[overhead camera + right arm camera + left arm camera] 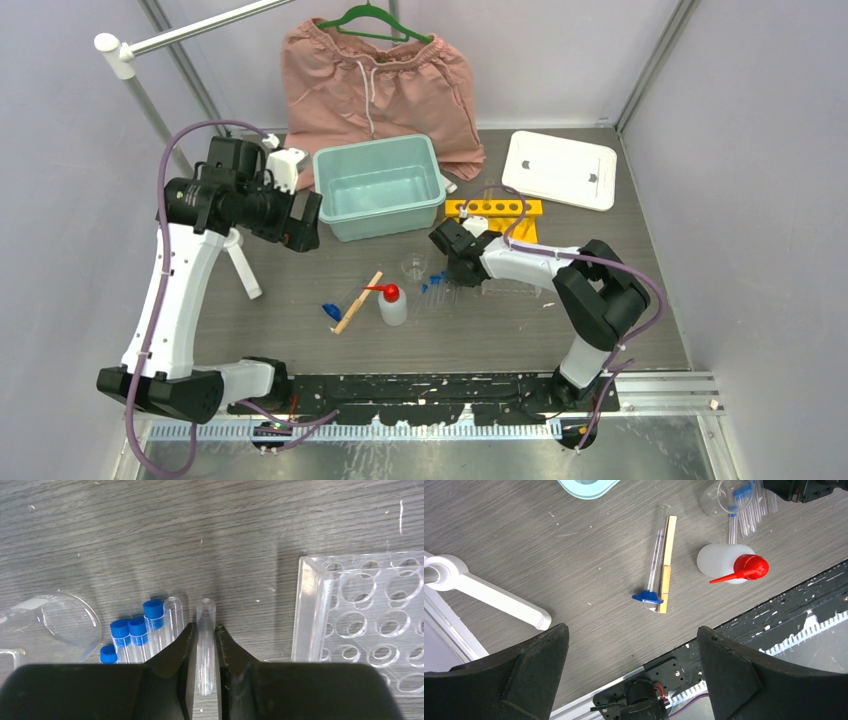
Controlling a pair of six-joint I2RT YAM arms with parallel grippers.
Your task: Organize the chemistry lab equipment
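The right end effector point(205, 630) pinches a clear tube point(205, 611) lying on the tabletop point(150, 530), between the blue-capped tubes point(136, 630) and the clear rack point(350, 610). The left end effector point(631, 630) hangs spread wide above the stick point(667, 565), with the squeeze bottle point(724, 562) nearby.
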